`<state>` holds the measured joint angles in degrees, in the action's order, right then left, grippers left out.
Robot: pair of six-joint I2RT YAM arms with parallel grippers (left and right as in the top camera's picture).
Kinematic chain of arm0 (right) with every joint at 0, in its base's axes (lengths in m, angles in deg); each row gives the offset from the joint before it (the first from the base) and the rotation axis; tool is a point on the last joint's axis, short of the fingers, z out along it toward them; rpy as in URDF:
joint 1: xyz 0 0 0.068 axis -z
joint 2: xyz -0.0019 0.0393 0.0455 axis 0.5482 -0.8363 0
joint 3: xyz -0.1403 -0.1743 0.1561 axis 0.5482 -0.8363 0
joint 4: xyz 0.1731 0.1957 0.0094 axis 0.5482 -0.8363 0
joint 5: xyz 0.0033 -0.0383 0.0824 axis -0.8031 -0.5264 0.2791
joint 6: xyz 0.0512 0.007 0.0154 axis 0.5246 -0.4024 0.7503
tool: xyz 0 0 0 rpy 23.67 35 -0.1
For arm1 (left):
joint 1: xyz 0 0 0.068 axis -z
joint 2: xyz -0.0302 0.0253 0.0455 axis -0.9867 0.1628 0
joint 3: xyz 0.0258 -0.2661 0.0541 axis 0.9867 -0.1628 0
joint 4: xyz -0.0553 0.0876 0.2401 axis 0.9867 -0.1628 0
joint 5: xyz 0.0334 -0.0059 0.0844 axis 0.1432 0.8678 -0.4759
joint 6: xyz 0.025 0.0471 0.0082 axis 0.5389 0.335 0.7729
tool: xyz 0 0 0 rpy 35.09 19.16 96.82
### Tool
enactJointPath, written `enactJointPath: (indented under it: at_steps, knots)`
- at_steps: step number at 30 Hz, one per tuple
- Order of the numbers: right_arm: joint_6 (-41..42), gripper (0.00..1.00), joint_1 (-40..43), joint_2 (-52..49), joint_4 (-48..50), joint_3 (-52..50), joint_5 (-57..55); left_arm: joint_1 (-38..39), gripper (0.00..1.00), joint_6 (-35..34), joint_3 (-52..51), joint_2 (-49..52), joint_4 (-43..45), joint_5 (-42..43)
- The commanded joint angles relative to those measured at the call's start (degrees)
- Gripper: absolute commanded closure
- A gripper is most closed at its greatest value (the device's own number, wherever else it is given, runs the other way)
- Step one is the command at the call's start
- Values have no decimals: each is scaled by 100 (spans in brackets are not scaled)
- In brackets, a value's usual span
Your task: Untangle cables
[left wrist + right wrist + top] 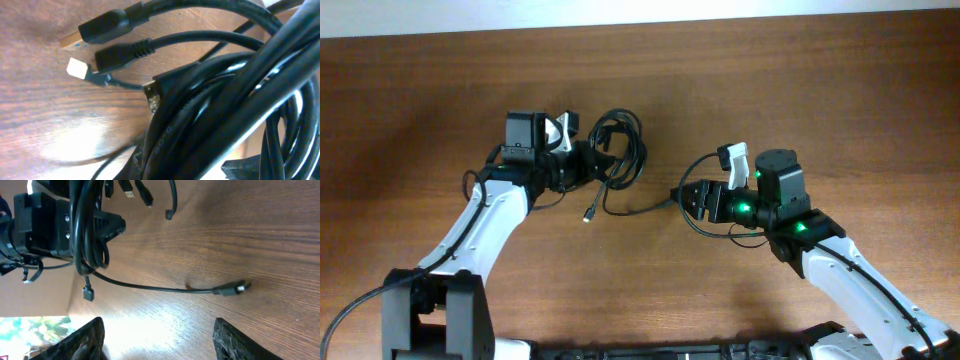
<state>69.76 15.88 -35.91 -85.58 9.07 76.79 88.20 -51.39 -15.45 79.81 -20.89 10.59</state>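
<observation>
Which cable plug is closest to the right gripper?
The black plug ending the stretched black cord, in the air above the wooden table; the others cluster at the bundle.

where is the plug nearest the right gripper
In the right wrist view the plug hangs in the air ahead of the open right gripper, its cord running back to the cables bunched at the left gripper.

Even light, table [165,325] glare, blurry close-ups
</observation>
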Motion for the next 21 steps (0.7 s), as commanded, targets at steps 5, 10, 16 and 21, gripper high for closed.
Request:
enactJointPath:
  at_steps: [5, 10, 16, 21]
  knots:
    - [-212, 36, -254, 44, 417, 39, 675, -4, 100, -2068, -15, 24, 133, -483]
    - [-612, 13, -802, 22, 562, 39, -424, 254, 100, -3119, -15, 24, 131, -492]
    - [-743, 1, -1604, -382, 1635, 39, -1375, 887, 100, -3705, -15, 24, 138, -833]
    - [-737, 8, -1871, -960, 2037, 39, -1639, 1067, 100, -3768, -15, 24, 238, -914]
